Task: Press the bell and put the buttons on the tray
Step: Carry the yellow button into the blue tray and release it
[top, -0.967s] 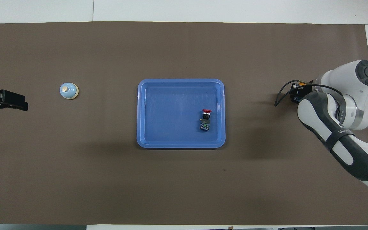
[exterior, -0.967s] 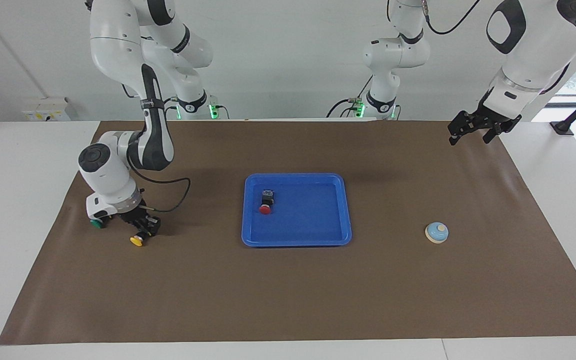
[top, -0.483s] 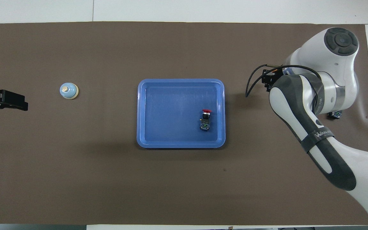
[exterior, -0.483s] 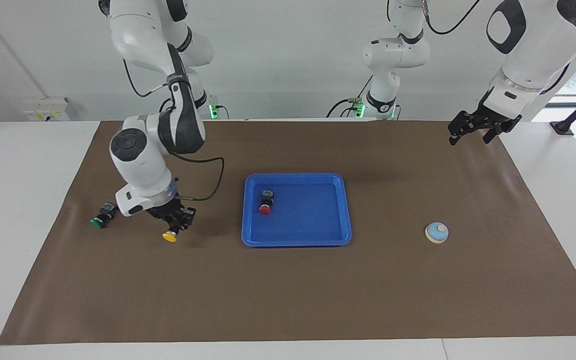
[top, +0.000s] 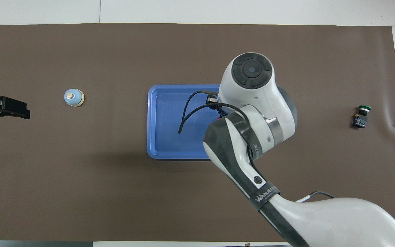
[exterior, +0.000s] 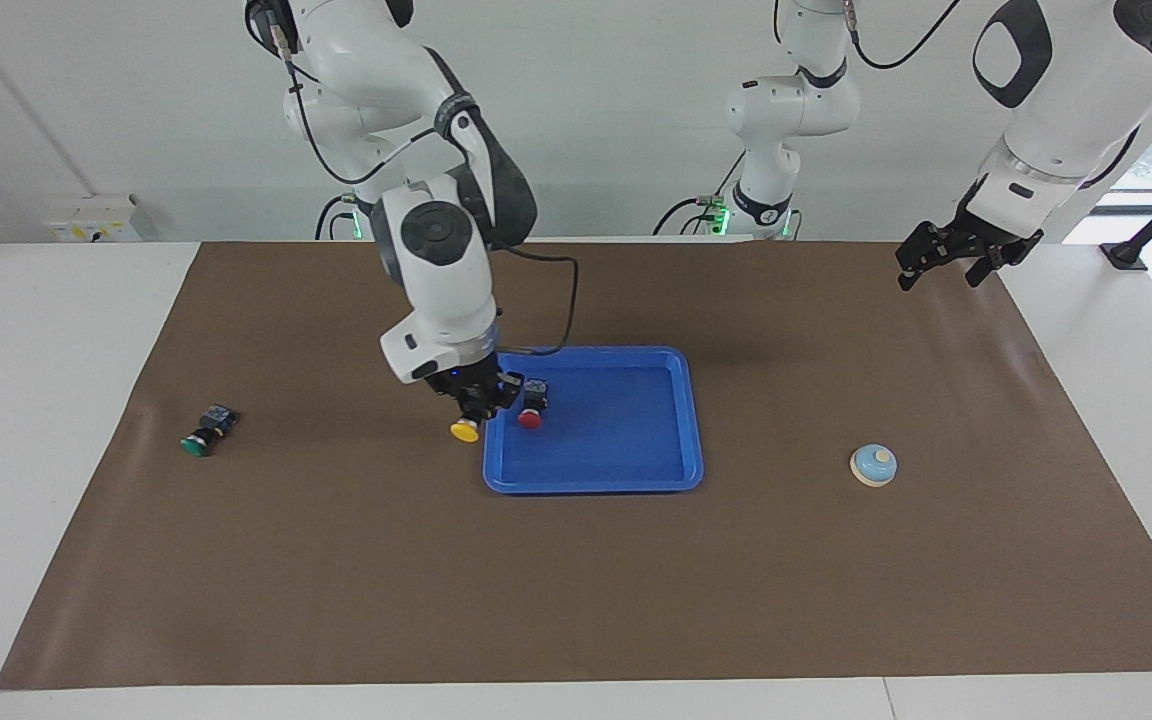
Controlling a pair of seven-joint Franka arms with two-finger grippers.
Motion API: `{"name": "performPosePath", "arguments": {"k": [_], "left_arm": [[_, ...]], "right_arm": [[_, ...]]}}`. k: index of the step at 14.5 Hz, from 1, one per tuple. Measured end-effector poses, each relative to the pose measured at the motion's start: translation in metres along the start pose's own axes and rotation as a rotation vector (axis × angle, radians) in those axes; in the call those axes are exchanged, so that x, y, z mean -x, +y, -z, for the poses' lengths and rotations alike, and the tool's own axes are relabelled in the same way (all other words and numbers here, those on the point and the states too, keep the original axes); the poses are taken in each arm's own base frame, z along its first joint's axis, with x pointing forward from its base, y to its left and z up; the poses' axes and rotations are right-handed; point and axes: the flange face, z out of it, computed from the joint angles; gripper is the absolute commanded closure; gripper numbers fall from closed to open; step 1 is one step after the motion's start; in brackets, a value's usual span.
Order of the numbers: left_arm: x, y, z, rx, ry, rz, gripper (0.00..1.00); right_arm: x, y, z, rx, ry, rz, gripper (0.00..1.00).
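Now, your right end effector [exterior: 477,403], clamping the yellow button [exterior: 465,430] at frame centre, should clear the tray [exterior: 681,420] rim before releasing.

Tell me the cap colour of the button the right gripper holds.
Yellow button; clearest in the facing view.

Tray [exterior: 626,478] floor open from 12 through 6 o'clock; red button [exterior: 531,412] at its 9 o'clock edge, right gripper [exterior: 477,409] with yellow button [exterior: 465,430] crowding beside it.
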Motion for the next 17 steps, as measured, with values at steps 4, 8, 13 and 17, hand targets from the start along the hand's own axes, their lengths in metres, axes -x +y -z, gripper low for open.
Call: {"name": "performPosePath", "arguments": {"k": [4, 8, 13, 17], "left_arm": [[0.000, 0.000, 0.000, 0.000, 0.000, 0.000, 0.00], [0.000, 0.000, 0.000, 0.000, 0.000, 0.000, 0.00], [0.000, 0.000, 0.000, 0.000, 0.000, 0.000, 0.00], [0.000, 0.000, 0.000, 0.000, 0.000, 0.000, 0.00]], "right_arm": [[0.031, -0.047, -0.023, -0.064, -0.004, 0.000, 1.00], [0.037, -0.062, -0.068, -0.082, 0.007, 0.008, 1.00], [0.045, -0.053, -0.109, -0.073, 0.002, 0.005, 1.00], [0.047, -0.051, -0.113, -0.071, 0.001, 0.006, 0.76]]}}
